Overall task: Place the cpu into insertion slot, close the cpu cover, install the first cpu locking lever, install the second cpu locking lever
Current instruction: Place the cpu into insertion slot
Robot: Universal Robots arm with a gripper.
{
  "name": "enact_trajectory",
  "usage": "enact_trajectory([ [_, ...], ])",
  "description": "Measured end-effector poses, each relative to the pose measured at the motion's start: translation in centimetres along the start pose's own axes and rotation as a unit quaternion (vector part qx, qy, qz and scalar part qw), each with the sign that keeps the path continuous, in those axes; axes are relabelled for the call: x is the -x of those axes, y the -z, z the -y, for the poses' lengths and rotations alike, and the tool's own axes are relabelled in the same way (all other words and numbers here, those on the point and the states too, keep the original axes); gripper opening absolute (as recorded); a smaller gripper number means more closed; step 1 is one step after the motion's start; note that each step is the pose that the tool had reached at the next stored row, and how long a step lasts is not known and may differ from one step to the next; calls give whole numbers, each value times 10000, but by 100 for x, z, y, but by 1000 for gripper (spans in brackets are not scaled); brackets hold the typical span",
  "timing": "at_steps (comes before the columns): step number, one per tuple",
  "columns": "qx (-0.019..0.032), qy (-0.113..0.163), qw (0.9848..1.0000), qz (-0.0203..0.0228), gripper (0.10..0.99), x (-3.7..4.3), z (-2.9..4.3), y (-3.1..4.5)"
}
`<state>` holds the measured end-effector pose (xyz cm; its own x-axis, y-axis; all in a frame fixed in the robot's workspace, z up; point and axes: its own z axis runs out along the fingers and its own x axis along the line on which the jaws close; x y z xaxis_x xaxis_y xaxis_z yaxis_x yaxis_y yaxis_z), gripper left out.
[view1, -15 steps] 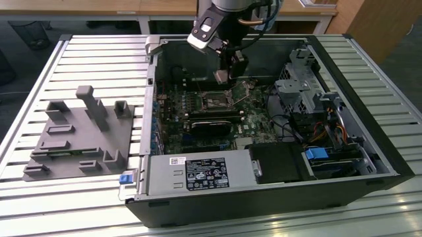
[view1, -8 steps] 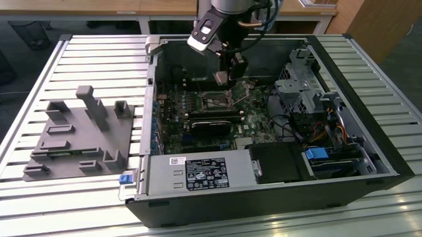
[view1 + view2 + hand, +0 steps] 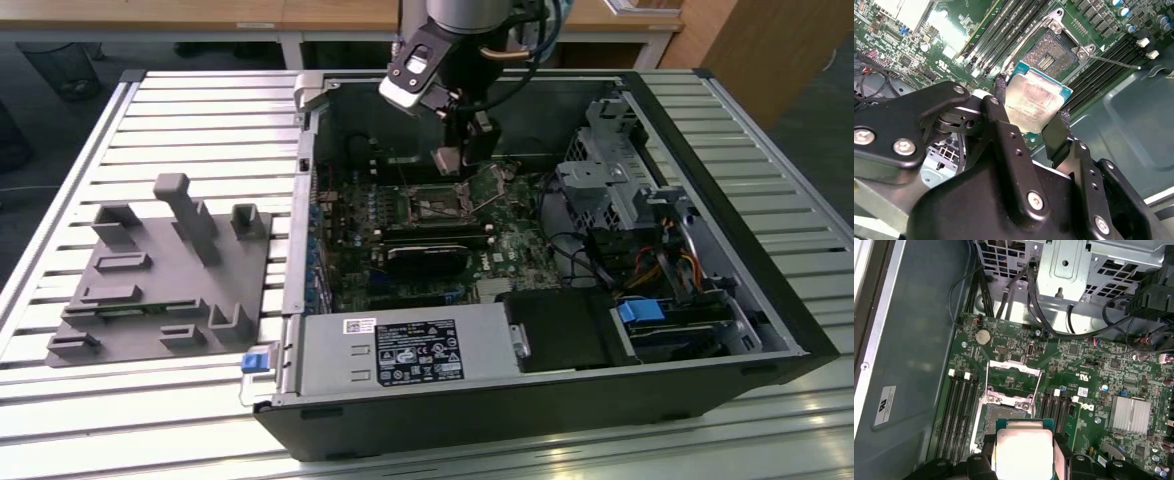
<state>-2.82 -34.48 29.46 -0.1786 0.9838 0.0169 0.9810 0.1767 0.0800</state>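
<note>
Second wrist view has the gripper (image 3: 1033, 107) closed on the cpu (image 3: 1036, 97) by two opposite edges, jaws only as wide as the chip, holding it above the board (image 3: 919, 55) near the slot (image 3: 1051, 52), not yet in it (the cover (image 3: 1014, 371) looks swung open). Risk: lowered off-centre or twisted, a corner would catch the slot's rim and crush contacts; an edge grip could also slip.
</note>
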Motion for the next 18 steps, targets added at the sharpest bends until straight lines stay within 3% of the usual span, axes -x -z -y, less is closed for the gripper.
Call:
enact_trajectory([
  [12,-21,-14,10000,0,537,-18,10,-71],
  [18,-14,-424,9991,32,537,-23,15,-145],
])
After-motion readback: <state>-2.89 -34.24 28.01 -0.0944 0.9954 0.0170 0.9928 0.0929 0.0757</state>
